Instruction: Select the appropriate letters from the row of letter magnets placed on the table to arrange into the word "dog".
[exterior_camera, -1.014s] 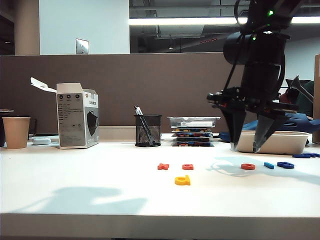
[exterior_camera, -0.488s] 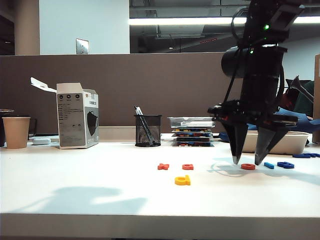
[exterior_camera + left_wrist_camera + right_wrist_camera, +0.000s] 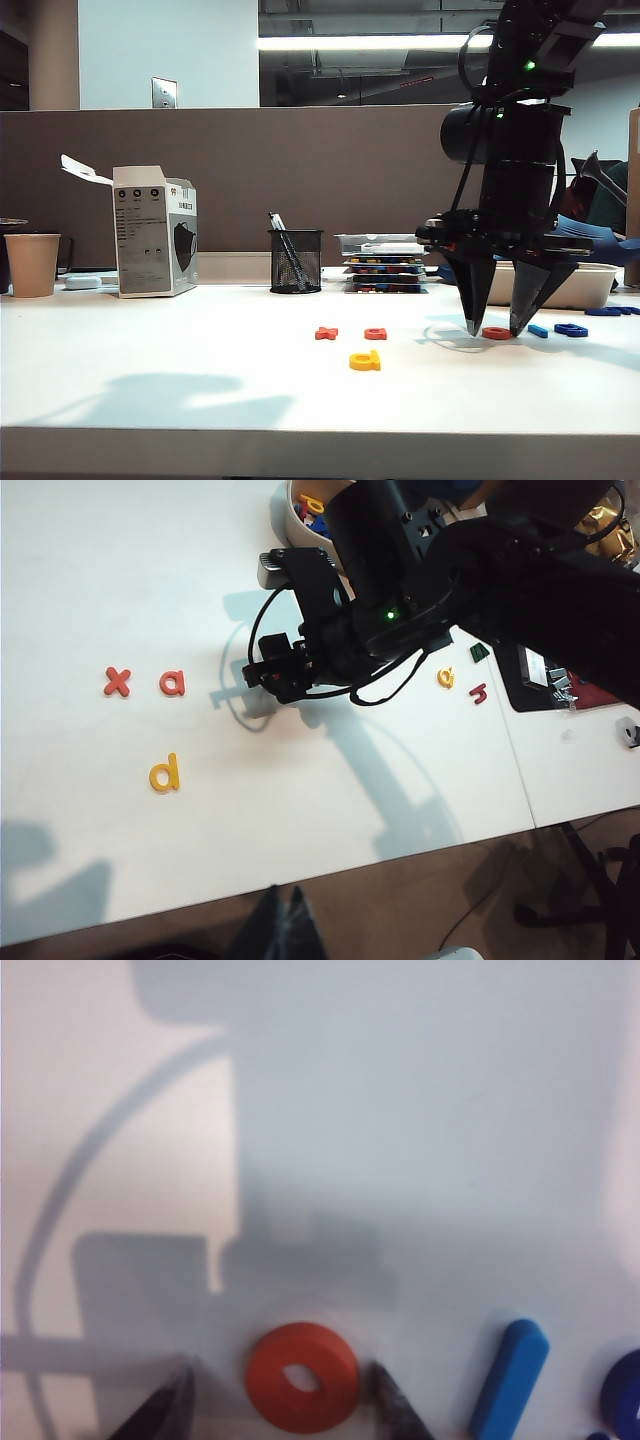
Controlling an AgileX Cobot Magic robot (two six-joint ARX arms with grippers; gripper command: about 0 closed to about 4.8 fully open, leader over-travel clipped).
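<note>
The orange-red ring "o" (image 3: 496, 333) lies on the white table (image 3: 200, 360), and my right gripper (image 3: 494, 330) stands open over it, one fingertip on each side close to the table top. In the right wrist view the "o" (image 3: 302, 1377) sits between the dark fingertips (image 3: 385, 1385), with gaps on both sides. The dark blue "g" (image 3: 571, 329) lies further right. The yellow "d" (image 3: 365, 361) lies alone nearer the front edge. My left gripper (image 3: 285, 888) is shut, empty and hanging off the table's front edge.
A light blue bar (image 3: 538, 331) lies just right of the "o". An orange-red x (image 3: 326, 333) and another orange-red letter (image 3: 375, 333) lie left of it. Behind stand a paper cup (image 3: 32, 264), a box (image 3: 155, 232), a mesh pen holder (image 3: 296, 260), stacked trays (image 3: 385, 262) and a white tray (image 3: 545, 283).
My right gripper has come down, still open, from in front of the white tray until its fingertips stand on either side of the "o". The letters have not moved.
</note>
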